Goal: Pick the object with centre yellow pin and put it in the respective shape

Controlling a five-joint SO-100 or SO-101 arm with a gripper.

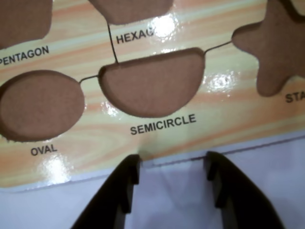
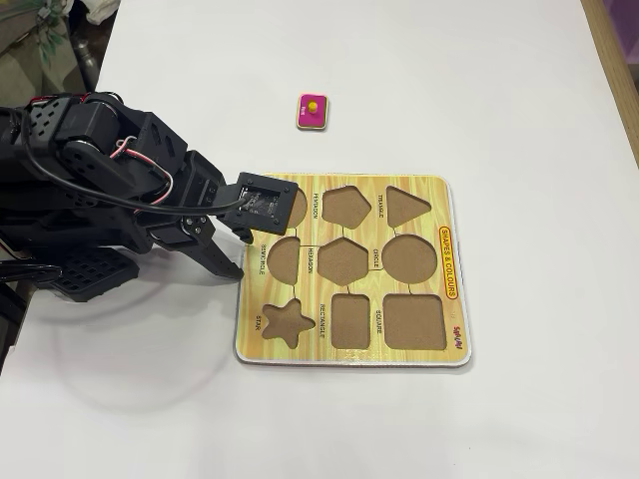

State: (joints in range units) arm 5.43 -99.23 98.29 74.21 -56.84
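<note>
Gripper (image 1: 172, 164) empty, fingers spread apart, hovering over the left edge of the yellow shape board (image 2: 419, 354) in the fixed view. Pink piece with yellow knob (image 2: 313, 111) lying on the white table (image 2: 519, 90), well beyond the board's far edge. Rectangle cut-out (image 2: 351, 320) unfilled, near the board's front edge.

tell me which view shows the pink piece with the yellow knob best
The fixed view. The pink piece lies there in full on the white table, above the shape board in the picture and apart from it. The wrist view shows none of it, only board cut-outs and the open gripper.
</note>
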